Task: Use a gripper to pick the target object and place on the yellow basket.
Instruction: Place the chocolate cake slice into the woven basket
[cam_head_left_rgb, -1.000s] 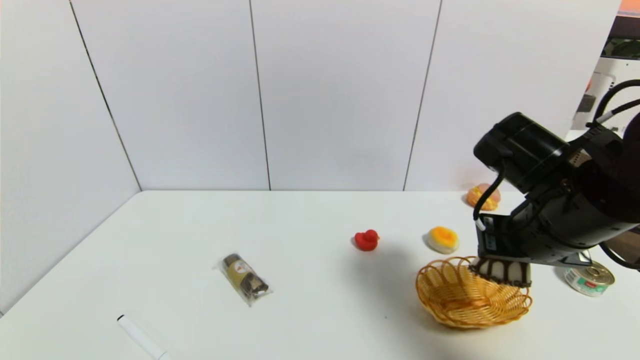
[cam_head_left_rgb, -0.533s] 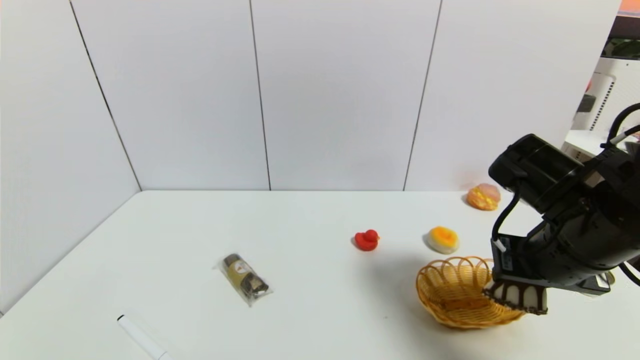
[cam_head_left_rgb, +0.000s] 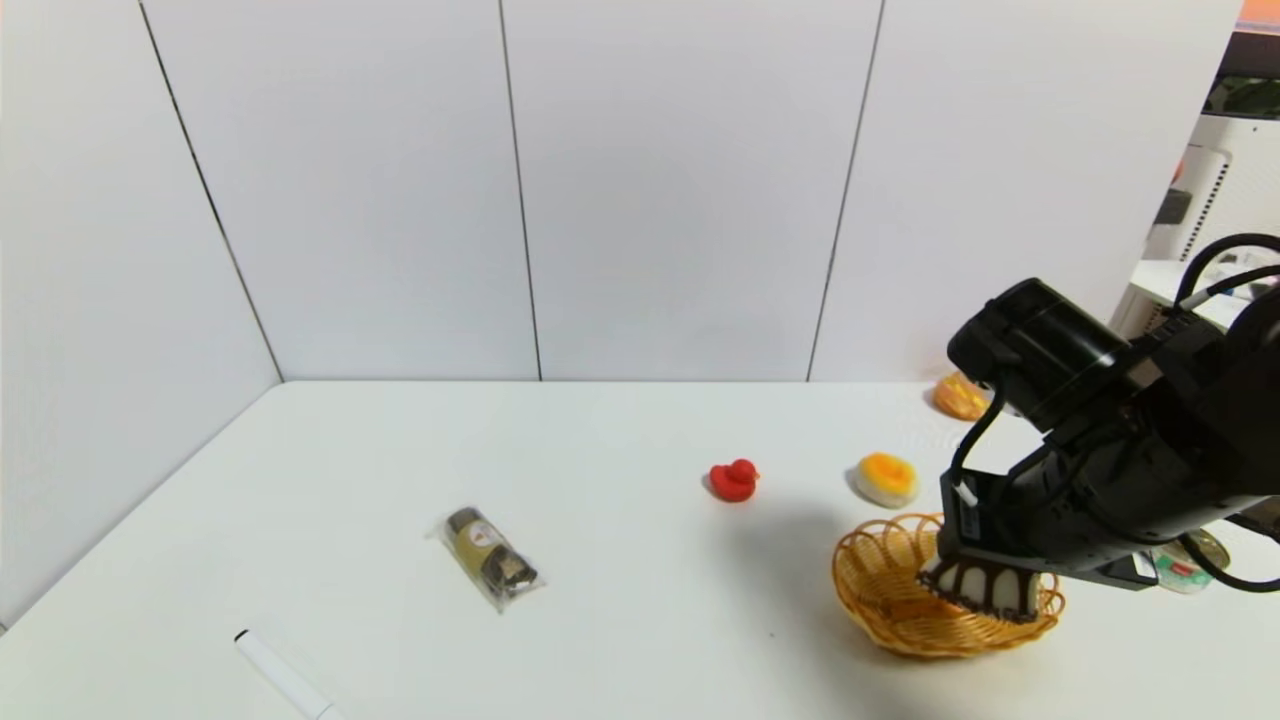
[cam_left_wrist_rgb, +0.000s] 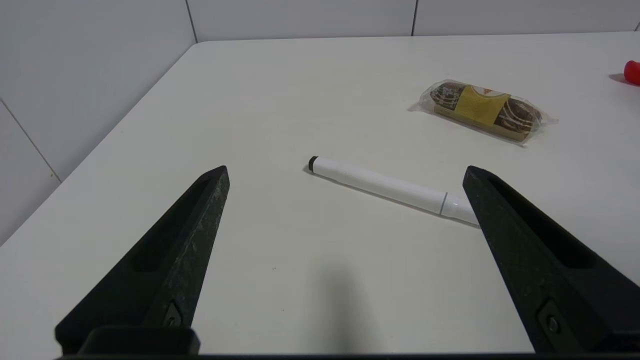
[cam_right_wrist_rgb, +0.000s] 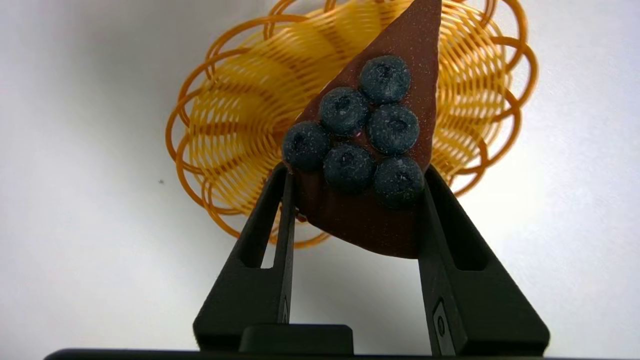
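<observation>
Right wrist view: chocolate-topped cake wedge with six blueberries, pinched in right claw above yellow basket.

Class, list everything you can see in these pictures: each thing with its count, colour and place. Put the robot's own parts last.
Table: one, white, under everything.
Basket: one, yellow, table's right front.
Cake wedge: one, chocolate top with blueberries, over the basket, held.
Duck: one, red, mid table.
Pastry: one, orange-topped, behind the basket.
Bun: one, orange, far right by the wall.
Tin: one, right of the basket, partly hidden.
Snack packet: one, brown and yellow, left of centre.
Marker: one, white, front left.
Right pincer: black, shut on the cake wedge.
Left pincer: black, open, short of the marker.
</observation>
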